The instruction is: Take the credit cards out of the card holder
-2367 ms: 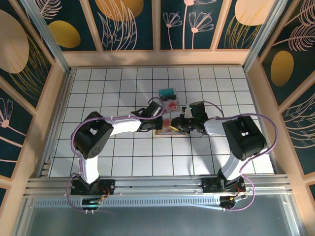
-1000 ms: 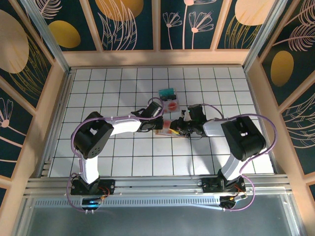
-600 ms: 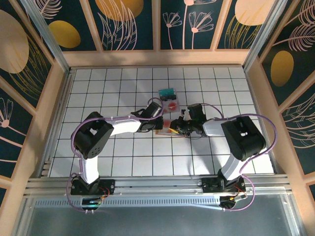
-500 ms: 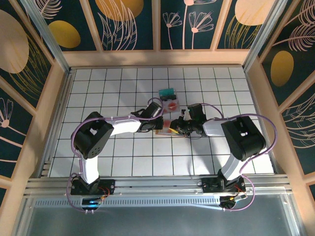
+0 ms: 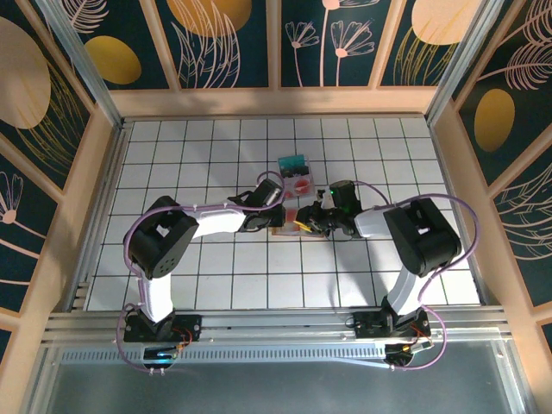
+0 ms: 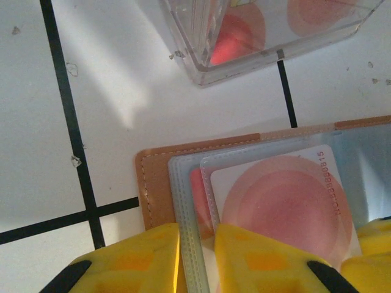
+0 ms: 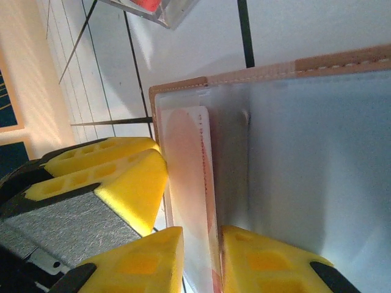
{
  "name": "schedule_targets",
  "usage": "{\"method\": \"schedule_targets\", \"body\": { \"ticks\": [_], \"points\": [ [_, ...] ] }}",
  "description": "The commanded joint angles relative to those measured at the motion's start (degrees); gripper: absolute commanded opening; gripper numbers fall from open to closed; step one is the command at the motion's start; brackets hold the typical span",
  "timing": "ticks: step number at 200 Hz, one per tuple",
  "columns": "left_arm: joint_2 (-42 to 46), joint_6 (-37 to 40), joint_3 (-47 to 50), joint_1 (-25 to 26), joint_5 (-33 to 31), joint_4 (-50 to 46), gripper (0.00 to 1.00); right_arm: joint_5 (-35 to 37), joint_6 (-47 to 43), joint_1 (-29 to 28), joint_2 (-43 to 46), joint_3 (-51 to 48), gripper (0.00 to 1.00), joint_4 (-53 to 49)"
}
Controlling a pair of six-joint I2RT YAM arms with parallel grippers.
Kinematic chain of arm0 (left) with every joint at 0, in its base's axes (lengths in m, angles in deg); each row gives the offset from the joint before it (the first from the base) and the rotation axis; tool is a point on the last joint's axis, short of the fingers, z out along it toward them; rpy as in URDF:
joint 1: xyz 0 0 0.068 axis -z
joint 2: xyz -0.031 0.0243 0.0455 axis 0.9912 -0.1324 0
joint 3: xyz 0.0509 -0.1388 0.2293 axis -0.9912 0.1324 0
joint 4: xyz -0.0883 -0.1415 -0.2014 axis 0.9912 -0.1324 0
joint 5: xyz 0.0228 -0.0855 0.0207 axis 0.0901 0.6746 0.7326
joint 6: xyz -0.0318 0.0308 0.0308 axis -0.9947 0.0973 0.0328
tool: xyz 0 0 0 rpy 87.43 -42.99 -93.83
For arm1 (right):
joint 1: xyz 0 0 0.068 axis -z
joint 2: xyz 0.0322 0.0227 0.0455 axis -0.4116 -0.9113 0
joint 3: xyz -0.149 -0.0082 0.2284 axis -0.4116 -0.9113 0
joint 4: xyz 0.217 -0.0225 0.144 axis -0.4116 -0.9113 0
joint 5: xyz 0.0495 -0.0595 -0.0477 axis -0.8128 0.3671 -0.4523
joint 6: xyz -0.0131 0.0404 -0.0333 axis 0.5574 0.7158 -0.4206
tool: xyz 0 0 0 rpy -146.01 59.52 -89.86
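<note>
Claws meet at the open card holder (image 6: 156, 183) on the tiled surface (image 6: 110, 91): the left claw (image 6: 197, 235) pinches its sleeve edge, and the right claw (image 7: 201, 244) pinches the pink-spotted credit card (image 7: 186, 171). Just beyond stands a clear box (image 6: 244, 66) with a red-spotted card inside, and a teal card (image 5: 293, 161) stands in the box's far end.

Viewed from above, the white table (image 5: 216, 259), ruled in black grid lines and framed by pale wooden boards (image 5: 276, 102), carries three items near the centre of the overhead frame. The tan card holder (image 6: 154, 189) lies open and flat, a clear plastic case (image 5: 300, 184) sits just above it, and a teal card (image 5: 293, 162) stands in the case's far end.
</note>
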Motion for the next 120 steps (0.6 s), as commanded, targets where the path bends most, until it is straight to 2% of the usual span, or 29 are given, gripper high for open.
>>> {"method": "schedule_targets", "body": {
  "ticks": [1,39,73,120],
  "points": [
    [-0.6,-0.3,2.0,0.8,3.4,-4.3,0.27,-2.4,2.0,0.0,-1.5,1.3,0.23,9.2],
    [0.0,-0.5,2.1,0.8,1.0,-5.3,0.31,-3.3,3.5,0.7,-1.5,-0.2,0.20,12.6],
    [-0.5,-1.1,1.6,0.9,-1.3,-6.9,0.40,-3.2,3.4,1.4,0.5,-2.2,0.19,12.7],
    [-1.4,-1.3,0.5,0.9,-2.7,-8.6,0.45,-3.2,3.6,2.3,2.8,-4.1,0.11,13.0]
  ]
}}
